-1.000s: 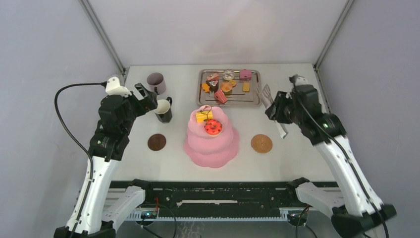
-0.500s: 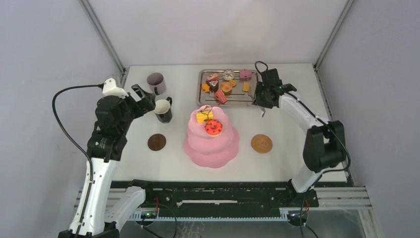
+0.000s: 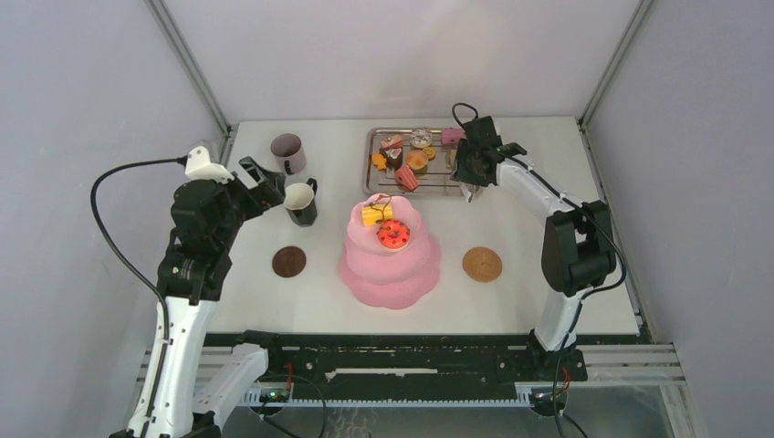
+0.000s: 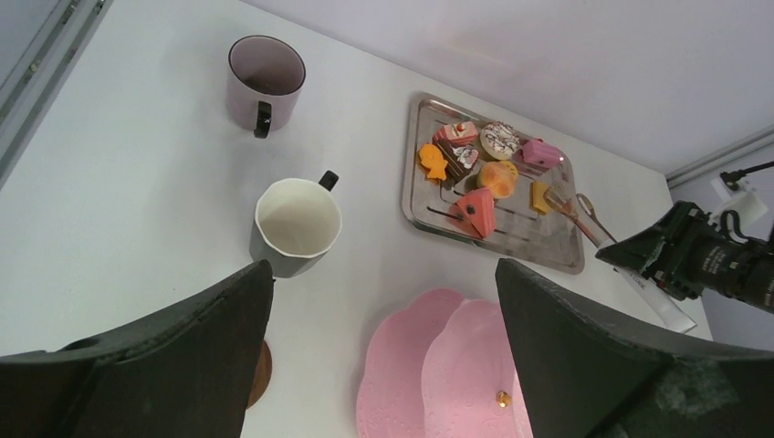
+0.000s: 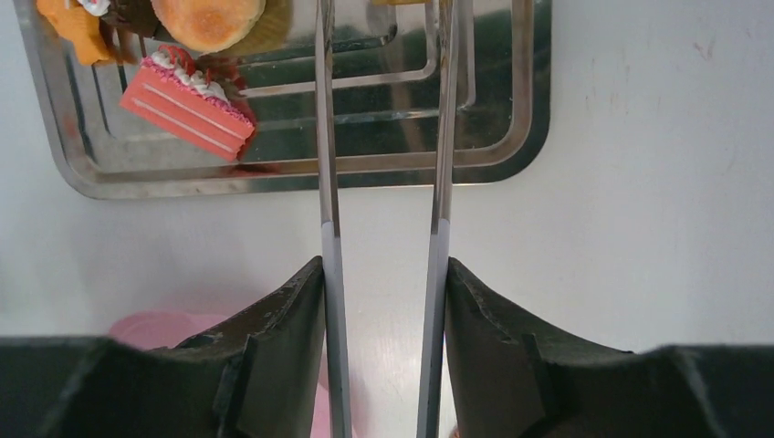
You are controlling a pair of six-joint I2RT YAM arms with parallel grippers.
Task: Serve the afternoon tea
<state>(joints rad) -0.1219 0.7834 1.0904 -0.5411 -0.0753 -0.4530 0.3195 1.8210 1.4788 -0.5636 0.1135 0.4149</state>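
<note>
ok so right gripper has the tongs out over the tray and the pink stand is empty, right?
No. The pink stand is not empty: a yellow pastry and a red donut sit on it, as the top external view shows. The right gripper does have the tongs out over the tray.

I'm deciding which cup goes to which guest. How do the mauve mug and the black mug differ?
The mauve mug is mauve inside and out; the black mug is pale cream inside. The mauve mug stands farther back; the black mug stands nearer the pink stand. Seen from the left wrist, the mauve mug's handle points toward the camera, the black mug's away. Both are upright and empty.
</note>
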